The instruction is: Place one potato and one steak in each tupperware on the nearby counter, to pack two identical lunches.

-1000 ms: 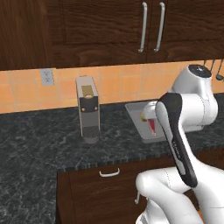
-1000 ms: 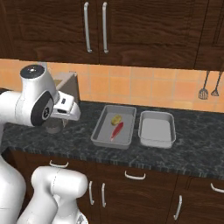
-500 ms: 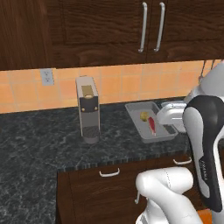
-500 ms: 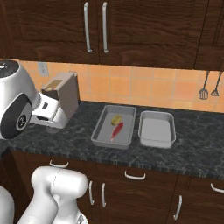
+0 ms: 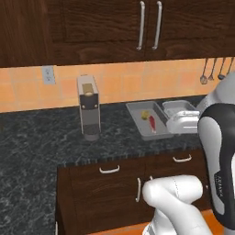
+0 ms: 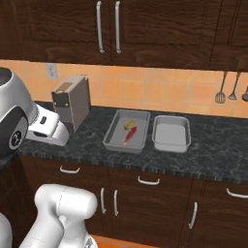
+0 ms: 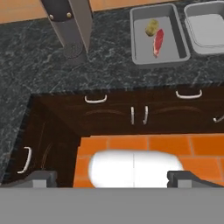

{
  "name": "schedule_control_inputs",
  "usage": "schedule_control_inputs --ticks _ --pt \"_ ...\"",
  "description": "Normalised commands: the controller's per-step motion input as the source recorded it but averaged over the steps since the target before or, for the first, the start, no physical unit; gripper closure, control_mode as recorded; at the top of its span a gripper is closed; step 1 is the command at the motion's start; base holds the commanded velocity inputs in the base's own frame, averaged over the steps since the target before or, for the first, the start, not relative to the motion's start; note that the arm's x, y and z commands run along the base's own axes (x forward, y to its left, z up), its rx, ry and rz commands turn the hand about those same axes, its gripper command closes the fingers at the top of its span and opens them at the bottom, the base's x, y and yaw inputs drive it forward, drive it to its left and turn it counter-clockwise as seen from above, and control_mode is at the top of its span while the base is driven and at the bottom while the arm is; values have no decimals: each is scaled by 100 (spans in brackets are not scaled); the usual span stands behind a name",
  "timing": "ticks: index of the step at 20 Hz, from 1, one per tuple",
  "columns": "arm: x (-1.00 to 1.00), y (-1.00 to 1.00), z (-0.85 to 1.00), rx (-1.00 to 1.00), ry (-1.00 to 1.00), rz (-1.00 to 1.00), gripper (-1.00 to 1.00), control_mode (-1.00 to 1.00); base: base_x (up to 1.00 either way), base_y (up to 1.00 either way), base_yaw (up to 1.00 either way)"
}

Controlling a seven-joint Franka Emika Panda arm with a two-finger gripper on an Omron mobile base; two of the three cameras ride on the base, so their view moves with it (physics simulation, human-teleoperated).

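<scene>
One lunch packed: a potato (image 6: 129, 124) and a steak (image 6: 130, 136) are seen lying together in the darker tupperware (image 6: 112, 139), the potato toward the wall end, the steak just beside it toward the cabinet front.
Second tray: nothing can be seen in the lighter tupperware (image 6: 170, 147), which sits just beside the first on the counter (image 6: 218, 155); half the task is judged to be left.
Missing items: no second potato or second steak can be made out on the stretch of counter in view; where they lie cannot be told.
Gripper: the gripper (image 7: 113, 177) is carried with its jaws spread wide and nothing between them; its tips are seen low in the hand view, over orange floor tiles (image 7: 144, 144) and well apart from both trays.
Risk, wrong source: if food were lifted from the filled tray to stock the other one, neither lunch would be complete; this could be caused by those being the sole potato and steak in view.
Risk, collision: the tall appliance (image 6: 72, 100) stands near the filled tray, and a wide swing of the arm could knock it.
Risk, tray shift: the two trays sit nearly touching, so a low approach could nudge one into the other.
Risk, poor grasp: the steak is flat and thin, so a pinch from above could slip off it.
</scene>
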Motion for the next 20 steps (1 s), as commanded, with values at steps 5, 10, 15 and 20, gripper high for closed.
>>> schedule_control_inputs --ticks 5,10,15,20 --pt "0 0 0 0 0 0 -100 100 0 -100 0" --pt "0 0 0 0 0 0 -100 100 -2 -100 -2" --pt "0 0 0 0 0 0 -100 100 -32 -89 0" --pt "0 0 0 0 0 0 -100 100 -69 -67 0"
